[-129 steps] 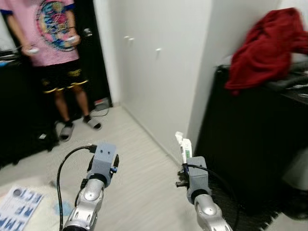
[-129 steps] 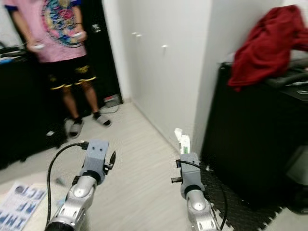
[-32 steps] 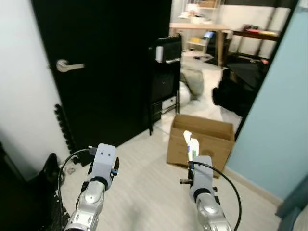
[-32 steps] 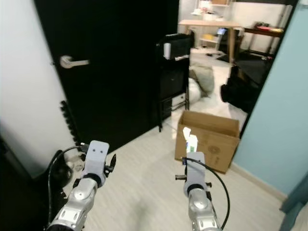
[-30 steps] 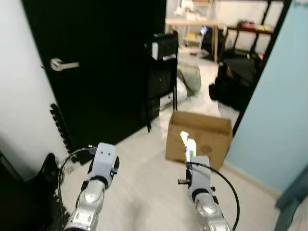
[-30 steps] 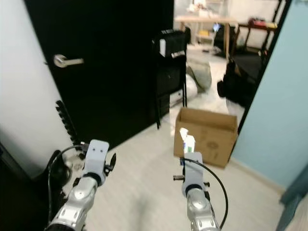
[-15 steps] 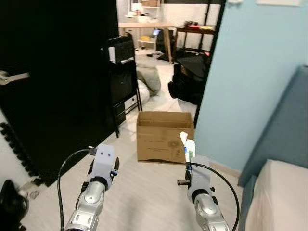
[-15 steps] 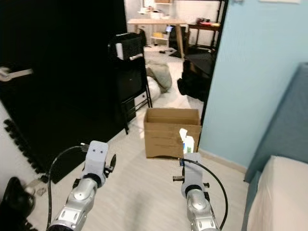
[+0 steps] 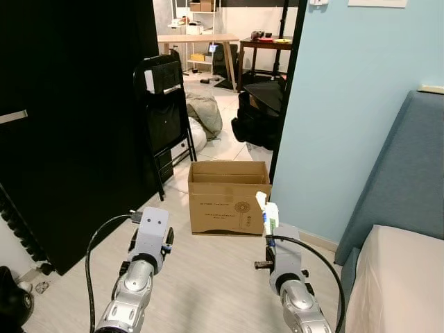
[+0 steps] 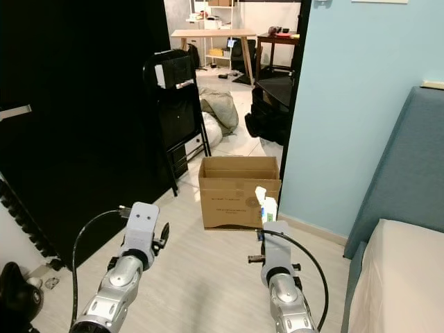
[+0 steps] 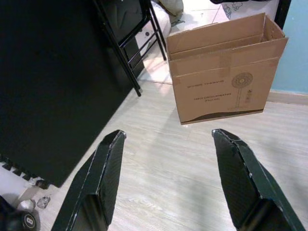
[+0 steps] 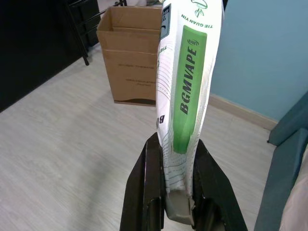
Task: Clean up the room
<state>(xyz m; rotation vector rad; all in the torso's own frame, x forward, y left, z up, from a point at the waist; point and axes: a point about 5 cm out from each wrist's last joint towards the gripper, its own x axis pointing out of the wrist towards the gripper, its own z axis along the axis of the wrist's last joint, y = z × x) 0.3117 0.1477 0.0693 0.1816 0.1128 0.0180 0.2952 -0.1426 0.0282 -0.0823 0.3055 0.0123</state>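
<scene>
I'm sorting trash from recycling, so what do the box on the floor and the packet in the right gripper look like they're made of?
The box looks like plain brown corrugated cardboard, matte, with folded flaps and tape. The packet in the right gripper seems to be thin glossy plastic film, white with green print, crinkled where it is pinched.

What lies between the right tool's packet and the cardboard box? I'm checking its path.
Bare wood floor, per the right wrist view; the right tool holds the packet short of the cardboard box.
</scene>
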